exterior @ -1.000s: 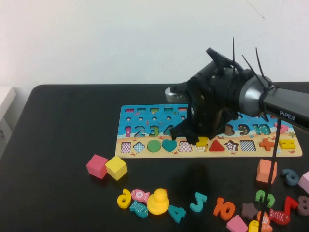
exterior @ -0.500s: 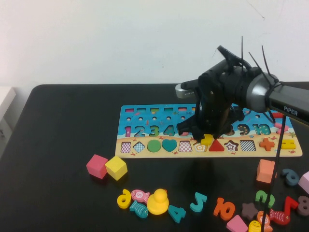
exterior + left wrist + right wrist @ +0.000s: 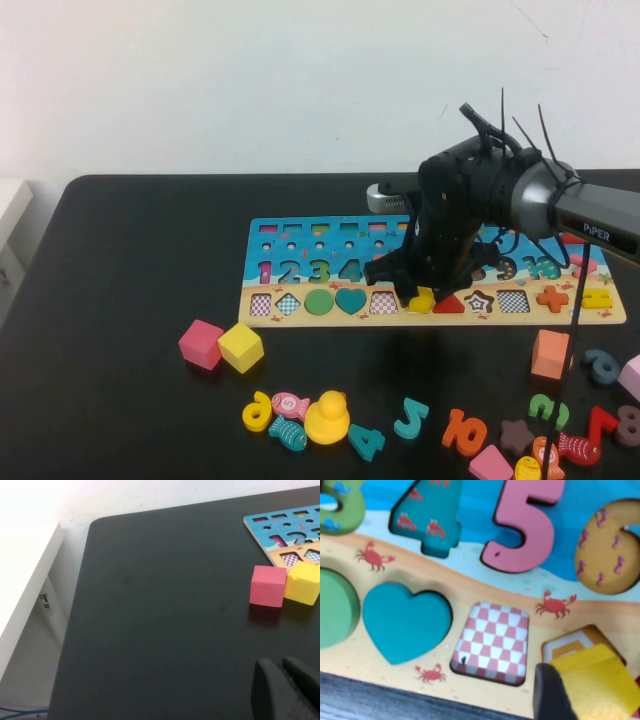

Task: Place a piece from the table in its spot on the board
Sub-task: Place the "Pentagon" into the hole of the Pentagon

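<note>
The board (image 3: pixel 300 235) lies on the black table (image 3: pixel 120 260), with numbers along its blue top and shape slots along its sandy band. My right gripper (image 3: pixel 422 298) is shut on the yellow pentagon piece (image 3: pixel 421 299) and holds it low over the board's sandy band. In the right wrist view the piece (image 3: pixel 594 685) partly covers the orange-and-white pentagon slot (image 3: pixel 568 646), beside the red-checked slot (image 3: pixel 493 642). One dark finger (image 3: pixel 552 695) shows against the piece. My left gripper (image 3: pixel 287 687) is shut and empty over bare table, well left of the board (image 3: pixel 290 527).
A pink cube (image 3: pixel 200 343) and yellow cube (image 3: pixel 240 346) sit in front of the board's left end. A yellow duck (image 3: pixel 326 416), loose numbers, fish and an orange block (image 3: pixel 551 353) lie along the front and right. A white ledge (image 3: pixel 25 575) borders the table's left edge.
My right gripper has moved slightly right and lower with the yellow piece, bringing it down close to the pentagon slot. The left arm has not moved.
</note>
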### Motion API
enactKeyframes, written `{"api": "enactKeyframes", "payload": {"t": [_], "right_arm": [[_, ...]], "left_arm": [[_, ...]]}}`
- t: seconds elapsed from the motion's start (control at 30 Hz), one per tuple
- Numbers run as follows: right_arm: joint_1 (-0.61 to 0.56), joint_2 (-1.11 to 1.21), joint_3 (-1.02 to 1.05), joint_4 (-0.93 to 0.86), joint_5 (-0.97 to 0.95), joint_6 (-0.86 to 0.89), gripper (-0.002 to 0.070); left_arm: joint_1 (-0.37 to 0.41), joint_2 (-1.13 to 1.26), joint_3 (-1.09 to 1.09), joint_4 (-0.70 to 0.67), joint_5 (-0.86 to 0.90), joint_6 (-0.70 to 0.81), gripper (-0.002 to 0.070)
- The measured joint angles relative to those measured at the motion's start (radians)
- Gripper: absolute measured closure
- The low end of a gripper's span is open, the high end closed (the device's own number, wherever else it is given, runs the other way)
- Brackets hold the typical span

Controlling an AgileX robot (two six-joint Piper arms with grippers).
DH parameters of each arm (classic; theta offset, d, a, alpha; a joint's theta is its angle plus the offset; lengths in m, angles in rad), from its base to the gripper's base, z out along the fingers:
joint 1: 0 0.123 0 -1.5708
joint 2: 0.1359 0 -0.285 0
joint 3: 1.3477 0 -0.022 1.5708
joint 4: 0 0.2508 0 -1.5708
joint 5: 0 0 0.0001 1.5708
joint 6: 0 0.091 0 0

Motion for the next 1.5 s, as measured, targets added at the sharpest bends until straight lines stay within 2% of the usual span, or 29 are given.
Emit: {"api": "enactKeyframes", "payload": {"t": [1.0,1.5], "right_arm": [[0.000,0.033,-0.013,-0.021,-0.007,-0.128,0.0309],[0.000,0.033,-0.015,-0.022,-0.006,-0.135,0.0309]], "left_arm": [[0.000,0.000,0.000,0.001,0.000,0.000,0.0677],[0.000,0.000,0.000,0.001,0.000,0.001,0.0677]]}}
